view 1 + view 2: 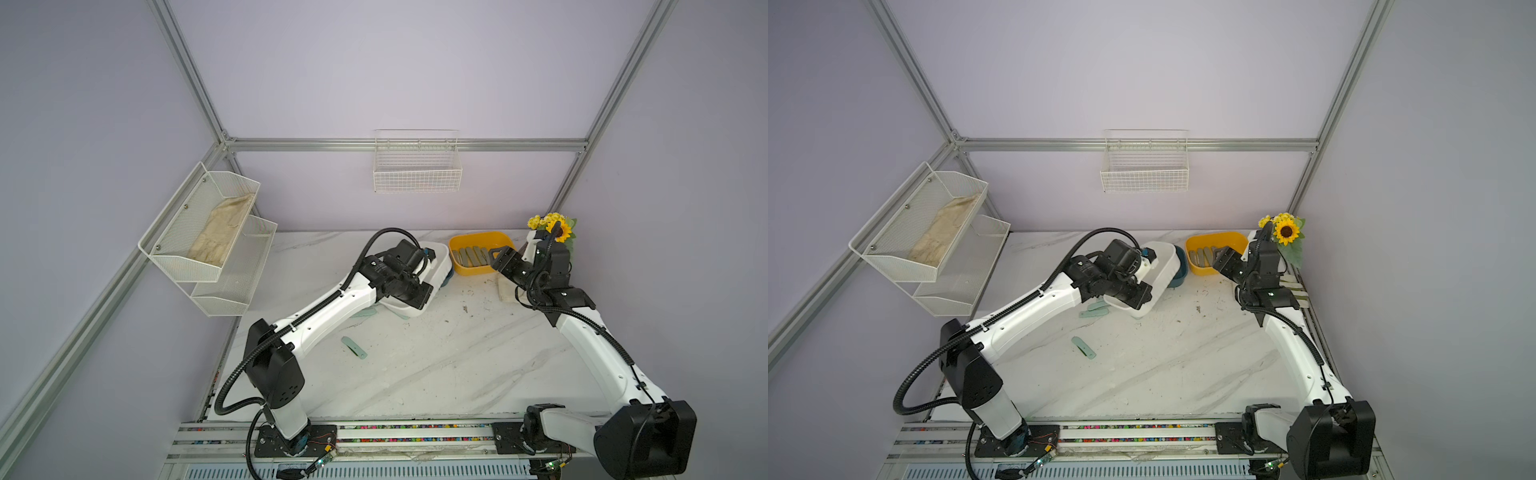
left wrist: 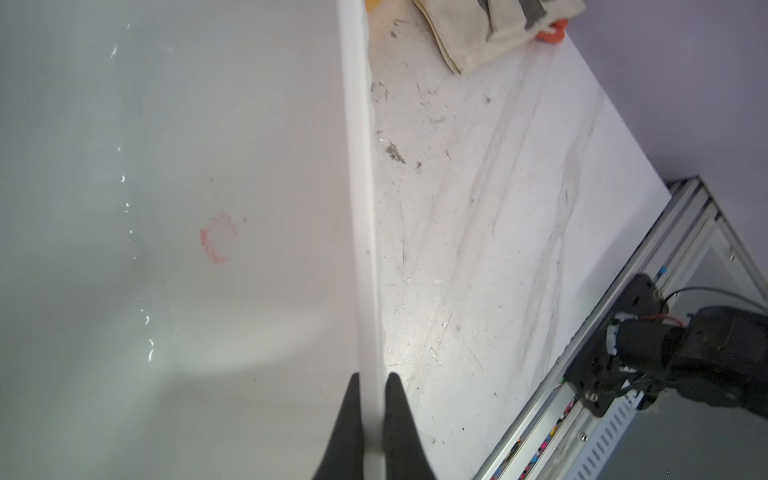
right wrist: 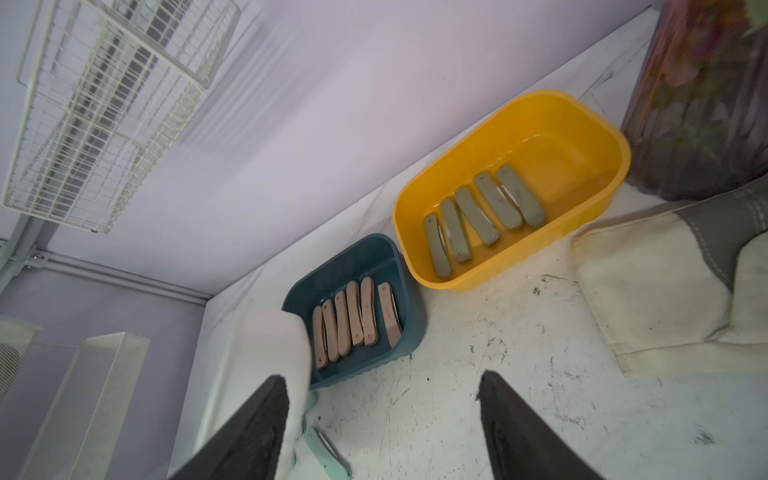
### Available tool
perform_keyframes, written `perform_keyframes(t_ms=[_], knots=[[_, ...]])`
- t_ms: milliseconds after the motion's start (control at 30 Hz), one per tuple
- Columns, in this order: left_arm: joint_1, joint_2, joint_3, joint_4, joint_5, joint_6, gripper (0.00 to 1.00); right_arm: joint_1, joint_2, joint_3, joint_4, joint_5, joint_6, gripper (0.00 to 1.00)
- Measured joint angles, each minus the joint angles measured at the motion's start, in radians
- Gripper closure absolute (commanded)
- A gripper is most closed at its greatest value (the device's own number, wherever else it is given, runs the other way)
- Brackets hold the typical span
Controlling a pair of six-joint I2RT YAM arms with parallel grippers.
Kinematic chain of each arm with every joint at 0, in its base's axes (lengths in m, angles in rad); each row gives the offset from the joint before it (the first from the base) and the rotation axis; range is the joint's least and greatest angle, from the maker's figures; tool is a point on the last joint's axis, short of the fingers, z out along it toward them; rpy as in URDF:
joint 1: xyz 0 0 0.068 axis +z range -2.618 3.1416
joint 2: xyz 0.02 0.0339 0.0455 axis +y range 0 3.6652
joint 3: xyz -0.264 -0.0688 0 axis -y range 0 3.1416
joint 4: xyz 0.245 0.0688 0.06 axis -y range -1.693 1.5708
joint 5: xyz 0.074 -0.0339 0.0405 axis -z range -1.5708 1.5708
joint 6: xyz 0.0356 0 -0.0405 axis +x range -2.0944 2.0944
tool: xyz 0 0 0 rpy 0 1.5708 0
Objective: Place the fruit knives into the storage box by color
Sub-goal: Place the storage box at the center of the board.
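Observation:
My left gripper (image 2: 372, 384) is shut on the rim of the white storage box (image 1: 436, 266), which hangs tilted in the air beside the blue box (image 1: 1180, 272). Its inside (image 2: 187, 208) shows nothing in it. Mint green fruit knives lie on the table: one alone (image 1: 354, 347) in front of the left arm and a few (image 1: 1095, 309) by the white box. The blue box (image 3: 365, 241) holds several peach knives (image 3: 357, 320). The yellow box (image 3: 519, 104) holds several olive knives (image 3: 482, 216). My right gripper (image 3: 382, 376) hangs open and holds nothing above the table before these boxes.
A striped work glove (image 3: 665, 282) lies right of the yellow box. A vase of yellow flowers (image 1: 552, 226) stands in the back right corner. A wire basket (image 1: 417, 166) hangs on the back wall, and a mesh shelf (image 1: 208, 232) with a cloth hangs at the left.

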Motion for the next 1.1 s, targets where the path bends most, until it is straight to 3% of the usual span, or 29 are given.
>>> perform_keyframes(t_ms=[167,333,567,767,1100], knots=[[-0.141,0.102,0.001,0.001,-0.047,0.171,1.0,-0.062,-0.047,0.0,-0.002,-0.033,0.027,0.25],[-0.225,0.135,-0.002,0.053,-0.076,0.359,1.0,-0.066,-0.048,0.0,-0.011,-0.055,0.039,0.25],[-0.224,0.128,-0.084,0.239,-0.091,0.606,1.0,-0.068,-0.048,0.0,-0.026,-0.075,0.046,0.25],[-0.221,0.128,-0.164,0.29,-0.115,0.775,1.0,-0.068,-0.048,0.0,-0.028,-0.081,0.046,0.25],[-0.221,0.128,-0.217,0.324,-0.135,0.885,0.98,-0.071,-0.048,-0.018,-0.032,-0.09,0.046,0.25]])
